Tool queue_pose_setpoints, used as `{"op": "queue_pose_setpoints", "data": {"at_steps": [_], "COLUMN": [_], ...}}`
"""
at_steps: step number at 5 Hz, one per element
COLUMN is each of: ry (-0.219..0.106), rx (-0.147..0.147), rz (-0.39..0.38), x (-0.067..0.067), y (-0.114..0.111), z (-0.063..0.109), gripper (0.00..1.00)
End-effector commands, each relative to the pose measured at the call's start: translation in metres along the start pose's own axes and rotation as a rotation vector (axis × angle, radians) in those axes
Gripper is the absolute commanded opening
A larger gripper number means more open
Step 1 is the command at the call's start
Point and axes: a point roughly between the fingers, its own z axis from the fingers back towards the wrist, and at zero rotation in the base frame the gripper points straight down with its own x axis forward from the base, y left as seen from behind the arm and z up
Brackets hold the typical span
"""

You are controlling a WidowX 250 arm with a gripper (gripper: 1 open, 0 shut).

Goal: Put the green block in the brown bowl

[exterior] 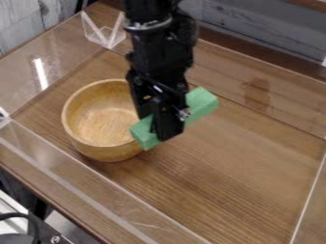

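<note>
The green block is a bright green bar held off the table, tilted, with my gripper shut on its middle. Its lower end hangs right at the near right rim of the brown bowl. The bowl is round, light wood, and holds nothing; it sits left of centre on the table. My black arm comes down from above and hides part of the bowl's right rim and the block's centre.
The wooden table top is ringed by low clear plastic walls. A clear plastic piece stands at the back behind the arm. The table's front edge runs along the lower left.
</note>
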Motion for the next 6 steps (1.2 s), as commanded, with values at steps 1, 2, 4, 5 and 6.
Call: {"op": "queue_pose_setpoints", "data": {"at_steps": [1, 2, 4, 5, 6], "ry": [-0.043, -0.054, -0.08, -0.088, -0.094], "rx": [0.029, 0.039, 0.055, 0.062, 0.07], "rz": [-0.004, 0.01, 0.02, 0.023, 0.024], "x": [-0.006, -0.011, -0.019, -0.019, -0.019], "y": [0.012, 0.024, 0.038, 0.044, 0.05], "z": [0.014, 0.019, 0.023, 0.021, 0.016], "gripper": [0.0, 0.0, 0.0, 0.0, 0.0]}}
